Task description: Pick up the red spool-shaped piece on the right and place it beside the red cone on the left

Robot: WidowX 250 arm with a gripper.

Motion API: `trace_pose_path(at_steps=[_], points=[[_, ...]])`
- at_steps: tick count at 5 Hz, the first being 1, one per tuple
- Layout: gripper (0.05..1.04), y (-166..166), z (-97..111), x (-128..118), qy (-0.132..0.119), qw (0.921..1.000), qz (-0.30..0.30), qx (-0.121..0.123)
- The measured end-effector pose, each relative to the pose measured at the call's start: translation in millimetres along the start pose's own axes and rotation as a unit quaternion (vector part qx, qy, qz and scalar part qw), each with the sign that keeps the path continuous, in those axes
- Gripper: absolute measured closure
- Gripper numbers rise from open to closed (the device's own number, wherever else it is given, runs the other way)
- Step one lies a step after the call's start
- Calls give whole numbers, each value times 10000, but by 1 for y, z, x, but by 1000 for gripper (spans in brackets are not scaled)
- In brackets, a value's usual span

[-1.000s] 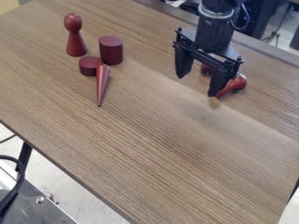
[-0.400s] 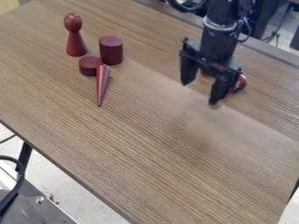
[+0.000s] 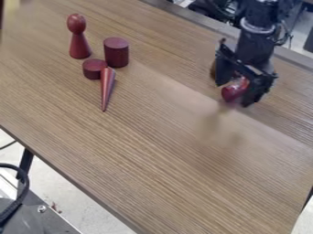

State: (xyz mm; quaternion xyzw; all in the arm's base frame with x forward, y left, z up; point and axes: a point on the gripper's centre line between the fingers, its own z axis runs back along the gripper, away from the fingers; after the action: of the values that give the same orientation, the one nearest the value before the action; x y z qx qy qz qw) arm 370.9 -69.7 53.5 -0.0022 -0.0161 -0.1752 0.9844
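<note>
Black two-finger gripper (image 3: 233, 95): shifted rightward in view | fingers: apart, glossy red rounded piece (image 3: 233, 92) between them, contact unclear | piece location: upper right, brown wood-grain desk (image 3: 153, 151) | upper left: dark-red round-headed wooden peg (image 3: 78, 45), tall cylinder (image 3: 116, 53), short cylinder (image 3: 93, 70), slender cone (image 3: 107, 87)

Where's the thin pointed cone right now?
In the camera view, the thin cone lies in the upper left part of the table, its wide end beside the short, flat cylinder.
</note>
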Motion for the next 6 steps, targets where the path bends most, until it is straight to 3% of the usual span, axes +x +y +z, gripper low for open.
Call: trace_pose_path(at_steps=[2,4,6], points=[[83,0,-4,6,-272,9993,203,-133],[83,12,-20,15,-743,9943,761,-50],[131,24,-32,41,-476,9946,917,99]])
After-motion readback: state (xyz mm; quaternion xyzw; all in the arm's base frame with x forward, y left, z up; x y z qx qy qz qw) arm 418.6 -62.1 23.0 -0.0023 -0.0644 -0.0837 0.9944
